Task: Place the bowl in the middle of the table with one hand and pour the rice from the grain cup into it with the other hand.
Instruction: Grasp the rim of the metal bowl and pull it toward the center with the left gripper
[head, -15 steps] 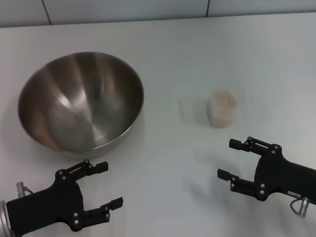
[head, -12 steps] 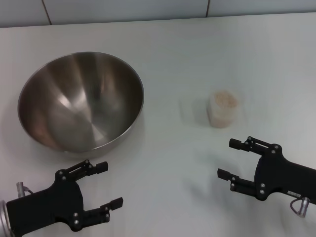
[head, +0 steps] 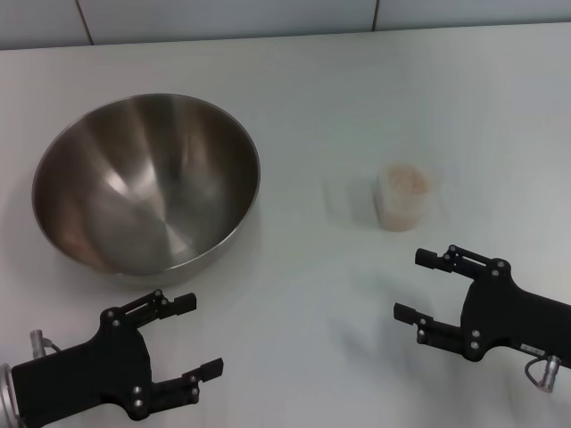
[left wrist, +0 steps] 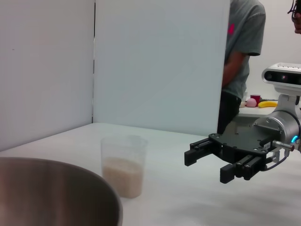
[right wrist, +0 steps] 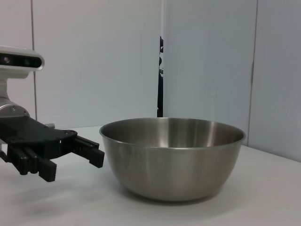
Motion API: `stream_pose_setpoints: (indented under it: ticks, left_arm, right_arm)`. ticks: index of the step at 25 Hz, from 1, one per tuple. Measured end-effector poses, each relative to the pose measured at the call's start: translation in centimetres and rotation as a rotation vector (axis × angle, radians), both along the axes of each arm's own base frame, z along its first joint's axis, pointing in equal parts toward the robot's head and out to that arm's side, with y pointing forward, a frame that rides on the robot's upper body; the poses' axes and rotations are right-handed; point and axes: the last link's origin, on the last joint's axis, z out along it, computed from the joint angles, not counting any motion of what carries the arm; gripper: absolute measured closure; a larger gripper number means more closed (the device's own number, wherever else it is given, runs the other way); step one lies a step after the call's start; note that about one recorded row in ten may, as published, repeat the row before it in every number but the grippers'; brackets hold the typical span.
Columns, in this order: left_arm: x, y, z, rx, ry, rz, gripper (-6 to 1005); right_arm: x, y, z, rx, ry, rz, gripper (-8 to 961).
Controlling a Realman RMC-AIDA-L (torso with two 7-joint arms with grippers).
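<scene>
The big steel bowl [head: 147, 183] [right wrist: 171, 155] sits on the left side of the white table [head: 357, 98], and its rim shows close up in the left wrist view [left wrist: 56, 188]. The clear grain cup [head: 402, 197] [left wrist: 123, 165] stands right of centre, part filled with pale rice [head: 405, 178] [left wrist: 122, 175]. My left gripper [head: 189, 335] [right wrist: 75, 157] is open, hovering just in front of the bowl with nothing between its fingers. My right gripper [head: 419, 285] [left wrist: 207, 160] is open too, a short way in front of the cup.
A wall panel runs along the table's far edge [head: 268, 18]. A person in a grey shirt [left wrist: 242, 61] stands beyond the table, near a side table with small coloured objects [left wrist: 261, 102]. Bare tabletop lies between bowl and cup.
</scene>
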Motion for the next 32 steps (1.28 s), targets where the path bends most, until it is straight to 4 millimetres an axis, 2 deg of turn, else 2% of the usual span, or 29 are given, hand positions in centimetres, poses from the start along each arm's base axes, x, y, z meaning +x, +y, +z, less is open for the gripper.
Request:
stream_pose_setpoints:
  ticks: [11, 16, 21, 23, 24, 25, 30, 31, 32]
  left_arm:
    - [0.2, -0.2, -0.1, -0.001, -0.011, -0.009, 186]
    - [1.2, -0.2, 0.8, 0.034, -0.101, -0.033, 186]
    - [1.4, 1.5, 3.2, 0.203, -0.190, 0.011, 185]
    - [1.4, 1.5, 3.2, 0.203, -0.190, 0.011, 186]
    - [1.2, 2.0, 3.8, 0.255, -0.200, 0.037, 186]
    - [0.2, 3.5, 5.1, 0.395, -0.213, 0.131, 186]
    - [-0.8, 5.2, 6.0, 0.529, -0.215, 0.247, 185]
    - [-1.6, 6.6, 6.8, 0.637, -0.210, 0.321, 185]
    - [-1.6, 6.6, 6.8, 0.637, -0.210, 0.321, 185]
  right_arm:
    - [0.0, 0.0, 0.0, 0.000, -0.001, 0.001, 227]
    - [0.0, 0.1, 0.0, 0.002, 0.000, 0.000, 227]
    - [0.0, 0.1, 0.0, 0.004, 0.002, -0.002, 228]
    - [-0.1, 0.0, -0.1, 0.002, 0.008, -0.004, 228]
    - [-0.1, 0.0, -0.2, 0.002, 0.011, -0.005, 228]
    - [-0.2, -0.1, -0.2, 0.002, 0.014, -0.006, 228]
    - [-0.4, 0.1, -0.3, 0.004, 0.025, -0.003, 228]
    - [-0.5, 0.2, -0.4, 0.005, 0.029, -0.003, 228]
    - [-0.6, 0.2, -0.4, 0.007, 0.032, -0.002, 228]
